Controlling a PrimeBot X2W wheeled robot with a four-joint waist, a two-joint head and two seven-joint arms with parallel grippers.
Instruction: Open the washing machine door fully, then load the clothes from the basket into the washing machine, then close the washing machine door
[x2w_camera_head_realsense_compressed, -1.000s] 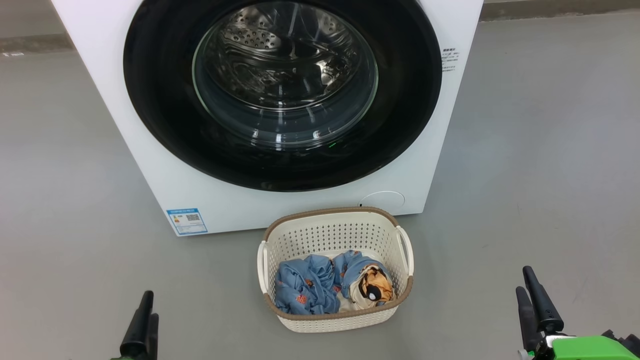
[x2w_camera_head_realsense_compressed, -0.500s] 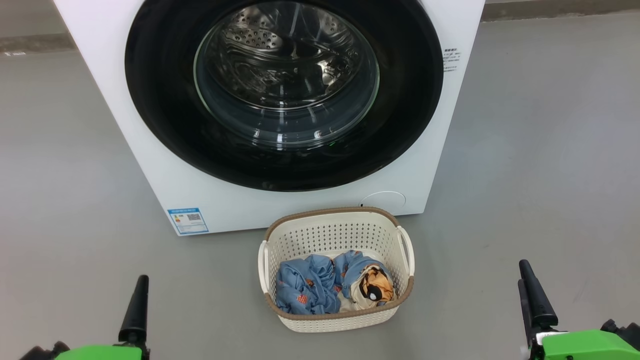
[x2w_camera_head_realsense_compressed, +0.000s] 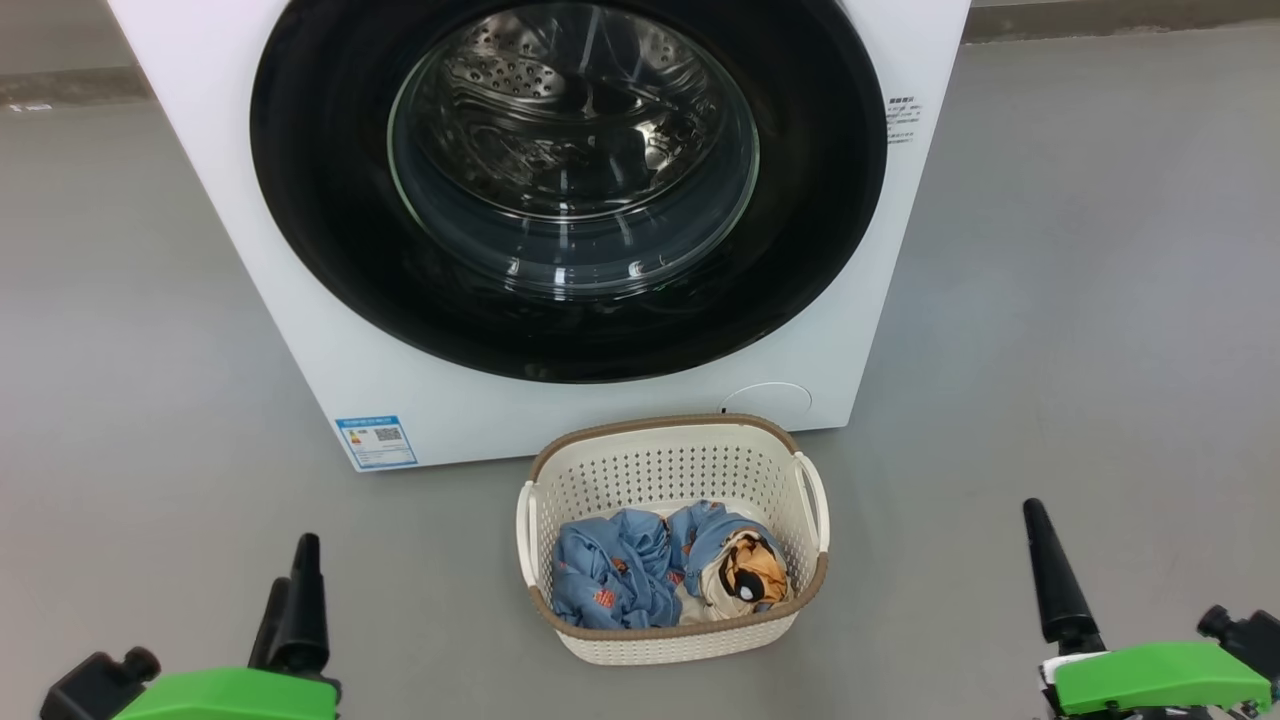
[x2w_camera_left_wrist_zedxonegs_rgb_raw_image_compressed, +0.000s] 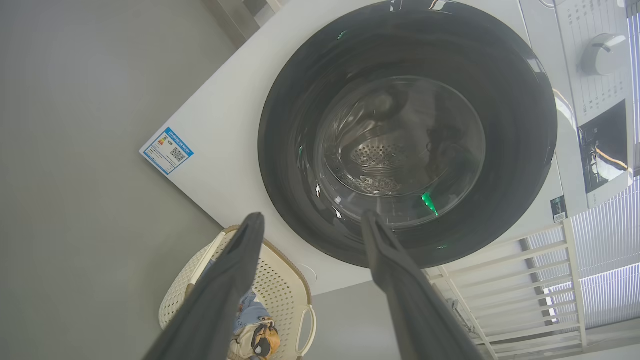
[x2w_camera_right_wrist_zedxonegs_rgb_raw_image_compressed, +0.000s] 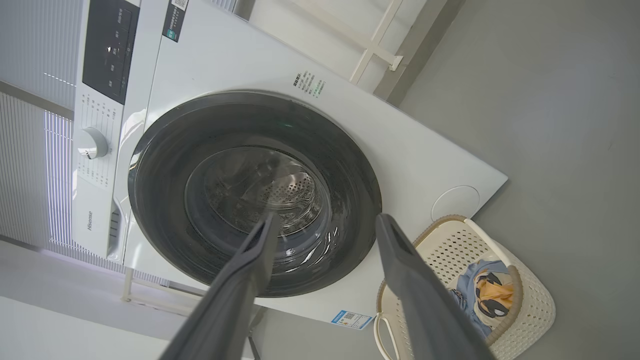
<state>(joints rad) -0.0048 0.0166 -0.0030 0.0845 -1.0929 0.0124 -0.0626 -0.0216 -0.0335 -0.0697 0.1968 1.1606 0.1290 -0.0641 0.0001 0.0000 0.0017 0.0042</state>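
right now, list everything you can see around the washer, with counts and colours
washing machine: one, white, straight ahead on the floor
washing machine door: one, black rim with clear glass, shut on the machine's front
label sticker: one, blue, lower left of the machine's front
dial: one, white, on the control panel at the machine's top
basket: one, cream with brown rim, on the floor just before the machine
clothes: one bundle, blue with orange prints, inside the basket
floor: grey, all around
left gripper: one, dark fingers, open, empty, left of the basket
right gripper: one, dark fingers, open, empty, right of the basket
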